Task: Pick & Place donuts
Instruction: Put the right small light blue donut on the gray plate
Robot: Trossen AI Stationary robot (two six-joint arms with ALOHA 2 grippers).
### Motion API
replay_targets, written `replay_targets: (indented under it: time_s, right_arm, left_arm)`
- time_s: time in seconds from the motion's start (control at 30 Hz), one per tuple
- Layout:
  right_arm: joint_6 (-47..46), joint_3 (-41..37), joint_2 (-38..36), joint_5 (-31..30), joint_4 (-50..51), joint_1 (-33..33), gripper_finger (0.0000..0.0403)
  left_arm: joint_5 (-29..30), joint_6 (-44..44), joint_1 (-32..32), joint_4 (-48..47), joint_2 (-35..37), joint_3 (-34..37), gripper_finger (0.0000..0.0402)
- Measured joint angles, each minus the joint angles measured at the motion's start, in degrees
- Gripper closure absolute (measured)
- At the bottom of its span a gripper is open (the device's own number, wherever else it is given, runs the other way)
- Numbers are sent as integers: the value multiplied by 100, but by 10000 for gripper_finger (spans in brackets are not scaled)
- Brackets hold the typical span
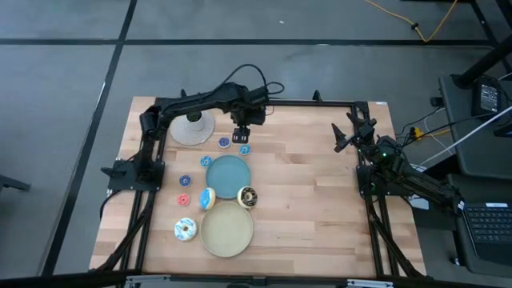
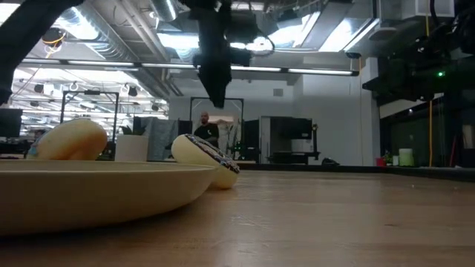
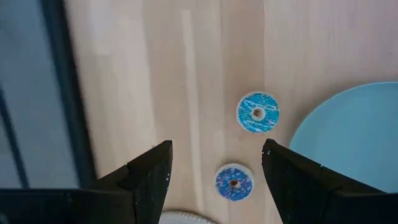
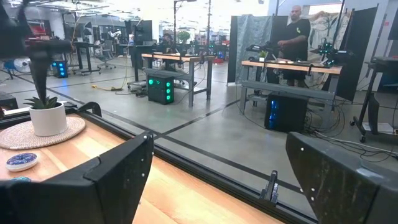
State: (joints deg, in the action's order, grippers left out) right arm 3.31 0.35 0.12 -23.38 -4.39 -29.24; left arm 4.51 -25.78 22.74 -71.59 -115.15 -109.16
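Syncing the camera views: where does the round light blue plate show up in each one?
High view: the round light blue plate sits mid-table, just in front of the left gripper.
Low view: not visible; a beige plate fills the foreground.
Left wrist view: only its curved edge shows, beyond one open finger.
Right wrist view: not in it.
Shared landmark: the small light blue donut with white streaks, beside the plate's rim.
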Motion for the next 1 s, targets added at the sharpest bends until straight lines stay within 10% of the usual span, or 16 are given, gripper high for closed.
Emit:
replay_targets:
  time_s: [1.0]
  right_arm:
    - [0,1,2,2,-1,-2,38]
  left_arm:
    - [-285,675,-207,1065,-570,1186,162]
